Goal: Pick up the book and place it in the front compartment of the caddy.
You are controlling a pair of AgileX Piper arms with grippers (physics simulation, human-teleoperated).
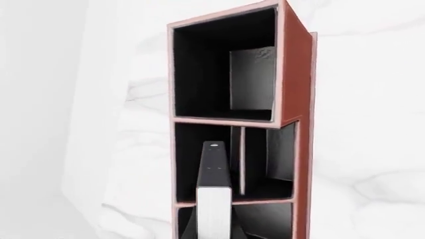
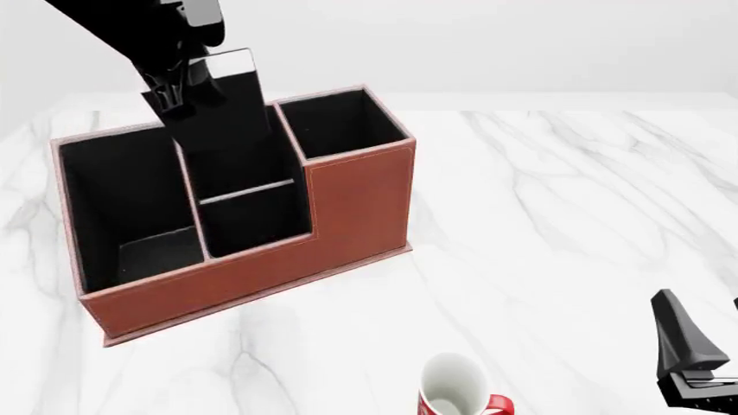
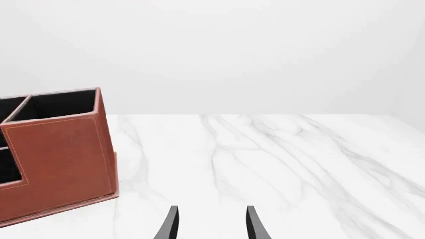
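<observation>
Caddy (image 2: 358,203): red-brown leather-look outside, pale stitching along pinkish rims, black lining in all cells. Book (image 2: 231,112): black cover with glossy sheen, white page edge, seen clearly in the left wrist view. Counter (image 2: 554,216): white marble with soft grey veins. Mug (image 2: 455,389): white inside, red and white outside. Left end effector (image 2: 179,91): black. Right end effector (image 3: 209,224): black fingers. Background wall plain pale grey-white.

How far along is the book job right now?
Picked up: the left gripper holds the book upright over the caddy's middle cells. In hand: lowering it toward the front compartment. Left: release. The right gripper waits open.
</observation>
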